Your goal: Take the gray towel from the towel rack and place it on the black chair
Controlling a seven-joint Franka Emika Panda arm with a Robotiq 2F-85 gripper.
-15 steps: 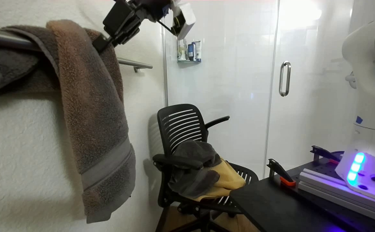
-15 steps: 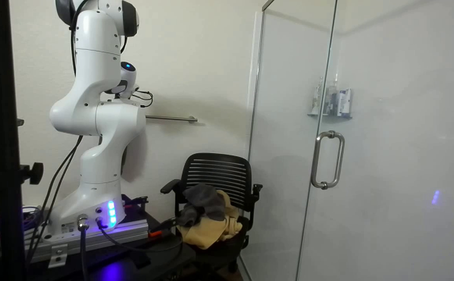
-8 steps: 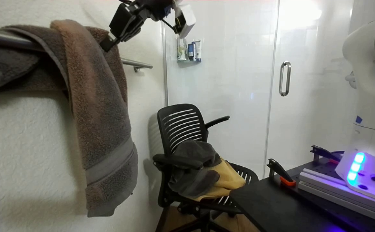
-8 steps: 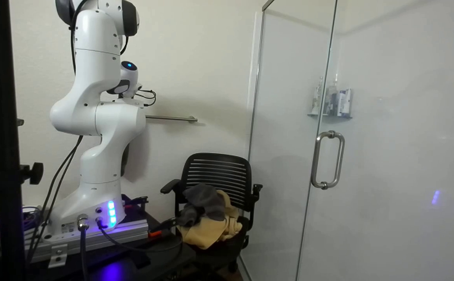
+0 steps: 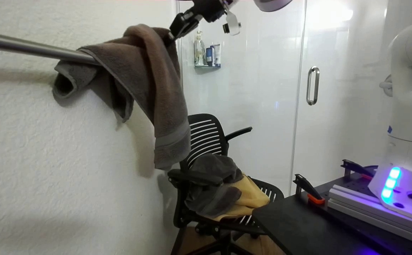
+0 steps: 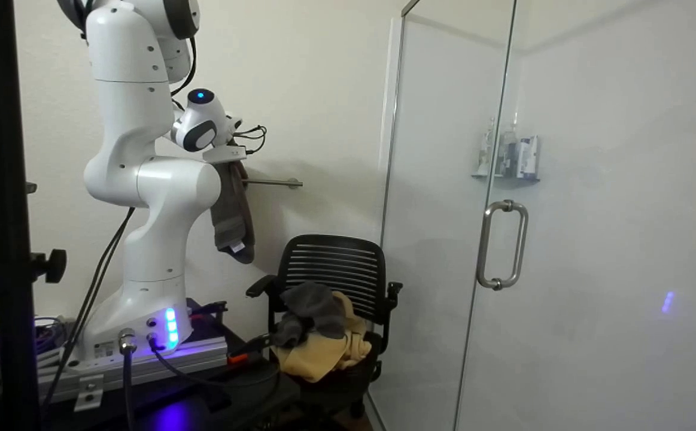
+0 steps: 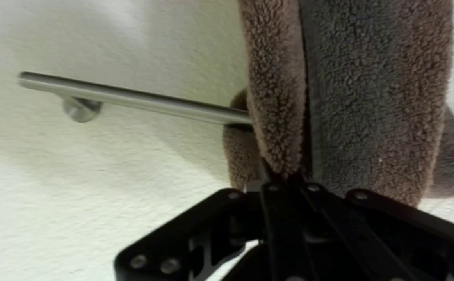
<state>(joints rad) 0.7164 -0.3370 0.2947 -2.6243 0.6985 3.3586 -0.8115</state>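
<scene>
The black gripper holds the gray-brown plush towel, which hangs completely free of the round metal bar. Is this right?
Not free: an exterior view shows part of the gray-brown plush towel draped over the round metal bar. The black gripper does hold the towel.

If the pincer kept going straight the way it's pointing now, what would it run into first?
The gray towel, pinched in the pincer and lying just ahead of it in the wrist view. Behind that, probably the towel rack or the wall; which comes first is unclear.
</scene>
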